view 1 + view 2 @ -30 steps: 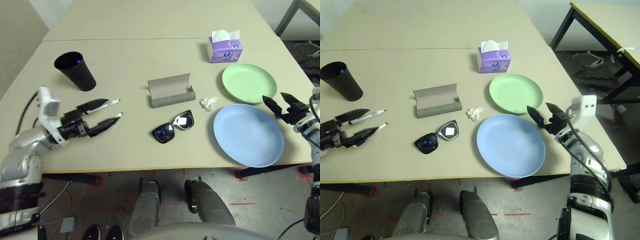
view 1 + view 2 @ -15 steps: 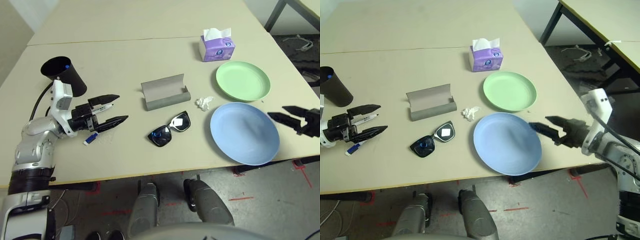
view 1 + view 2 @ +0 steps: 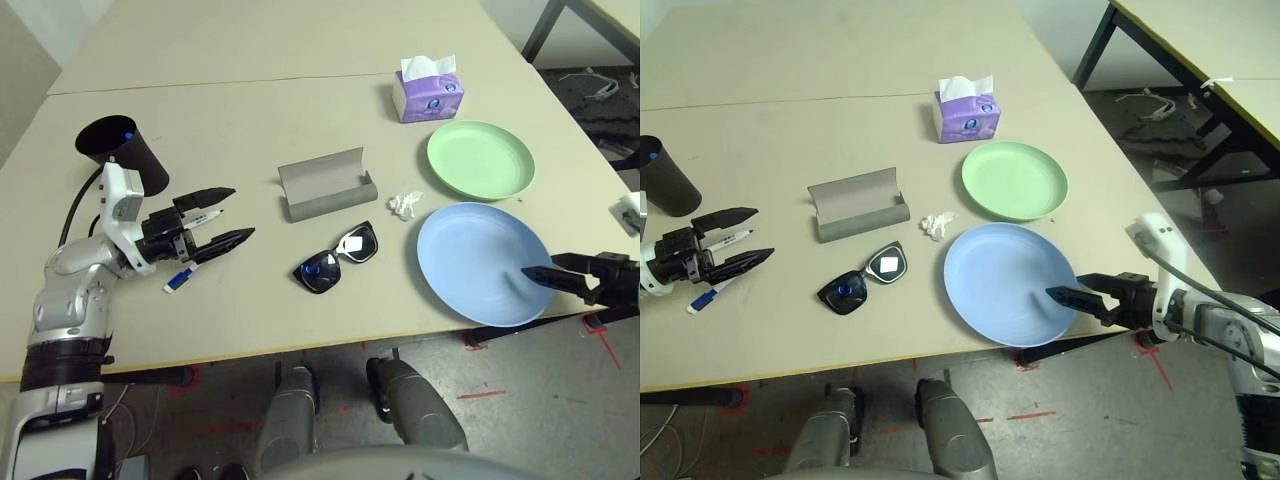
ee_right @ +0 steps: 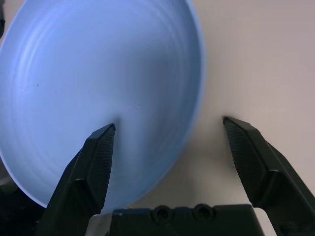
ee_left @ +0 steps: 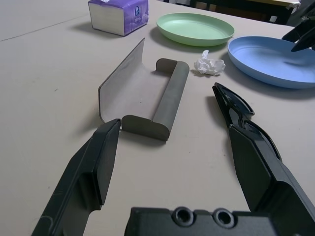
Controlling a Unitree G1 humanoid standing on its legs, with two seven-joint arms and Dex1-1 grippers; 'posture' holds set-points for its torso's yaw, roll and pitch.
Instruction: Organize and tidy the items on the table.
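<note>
light-blue plate [image 3: 1005, 285] now sits between the open right gripper's [image 4: 167, 132] lowered fingers; left gripper [image 3: 228, 215] open.

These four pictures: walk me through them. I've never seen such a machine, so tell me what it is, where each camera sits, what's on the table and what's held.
It is a two-armed humanoid robot at a table. Two pictures come from cameras in its head, two from its wrists. The left gripper is open above two markers. The right gripper is open, straddling the blue plate's rim. Also on the table: a green plate, sunglasses, an open glasses case, a crumpled tissue, a black cup and a purple tissue box. Nothing is held.
</note>
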